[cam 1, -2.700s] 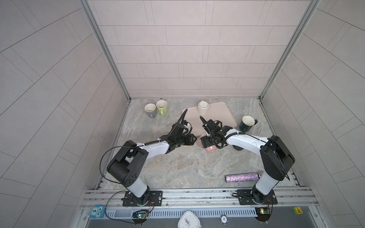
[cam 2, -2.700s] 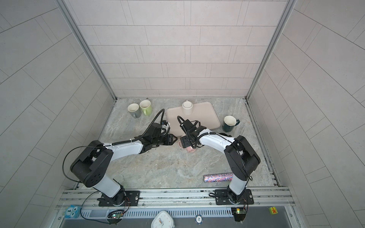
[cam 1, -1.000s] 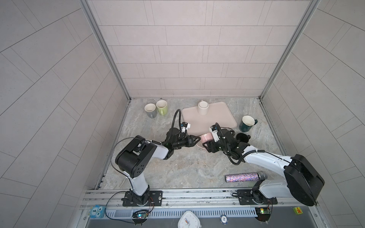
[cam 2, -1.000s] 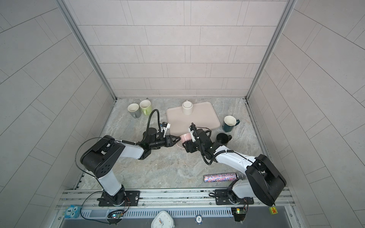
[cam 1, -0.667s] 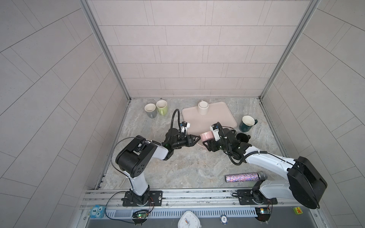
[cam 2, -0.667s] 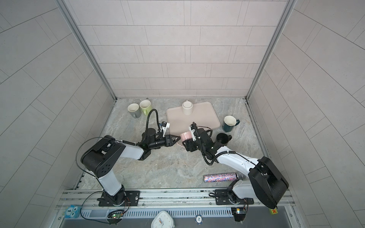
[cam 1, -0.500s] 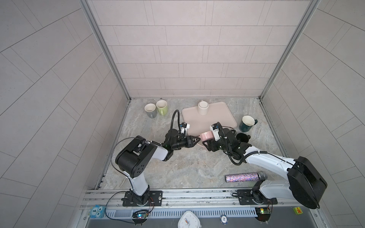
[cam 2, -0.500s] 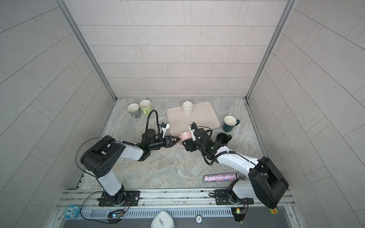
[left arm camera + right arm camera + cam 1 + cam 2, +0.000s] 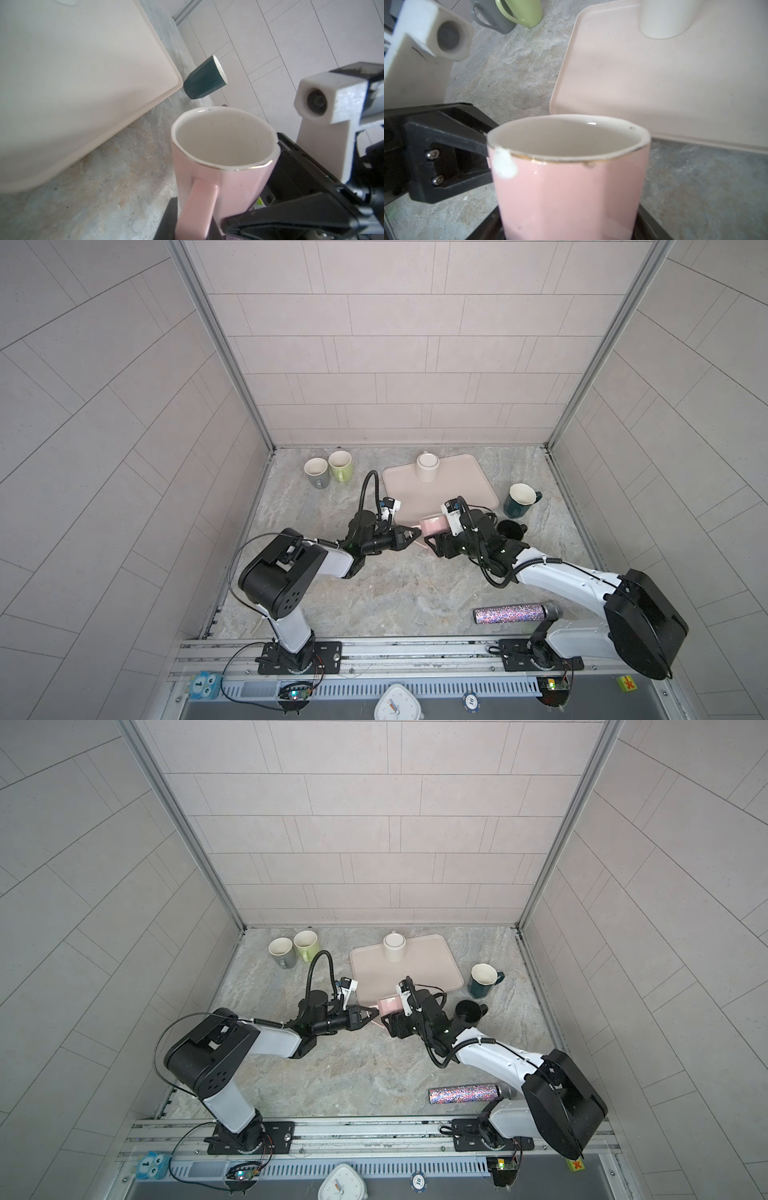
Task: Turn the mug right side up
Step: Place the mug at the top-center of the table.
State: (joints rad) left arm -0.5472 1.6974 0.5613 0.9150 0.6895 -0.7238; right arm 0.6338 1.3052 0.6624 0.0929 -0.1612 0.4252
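While left fingers [image 9: 409, 536] clenched the handle of the pink mug [image 9: 433, 526] and right fingers [image 9: 436, 546] gripped its body, the tray [image 9: 457, 485] edge sat just behind. Open bench [image 9: 395, 593] lay in front. A chip [image 9: 470, 700] read "10".

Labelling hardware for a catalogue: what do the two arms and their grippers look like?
The left arm and right arm have white links and bulky black joints. The left gripper and right gripper are black, angular. A white camera block tops each wrist; black cables loop alongside.
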